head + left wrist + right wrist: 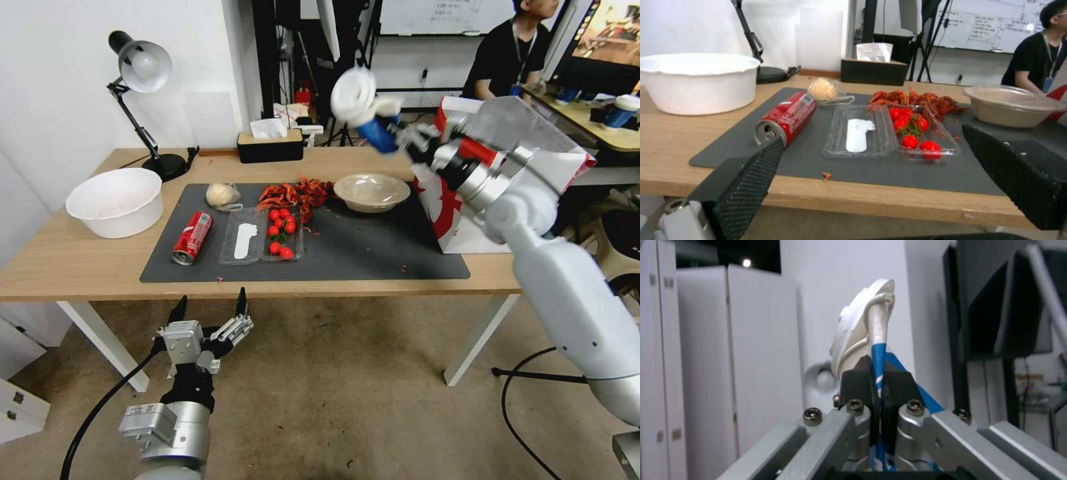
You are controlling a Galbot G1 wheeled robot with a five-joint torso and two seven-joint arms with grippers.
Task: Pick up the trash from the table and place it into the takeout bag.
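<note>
My right gripper (405,139) is shut on the blue paper cup (373,131) with its white lid (353,95), held tilted in the air above the table's (80,267) back right, beside the takeout bag (453,220). In the right wrist view the flattened cup (878,363) is pinched between the fingers (858,383). On the dark mat (373,253) lie a red soda can (193,237), a pale wrapped lump (223,195) and a beige bowl (371,192). My left gripper (209,309) hangs open just in front of the table's front edge, facing the can (786,117).
A clear tray (263,242) with cherry tomatoes (281,232) and a heap of red shells (297,194) lie mid-mat. A white tub (116,201), a desk lamp (140,73) and a black tissue box (270,145) stand at the left and back. A person sits behind the bag.
</note>
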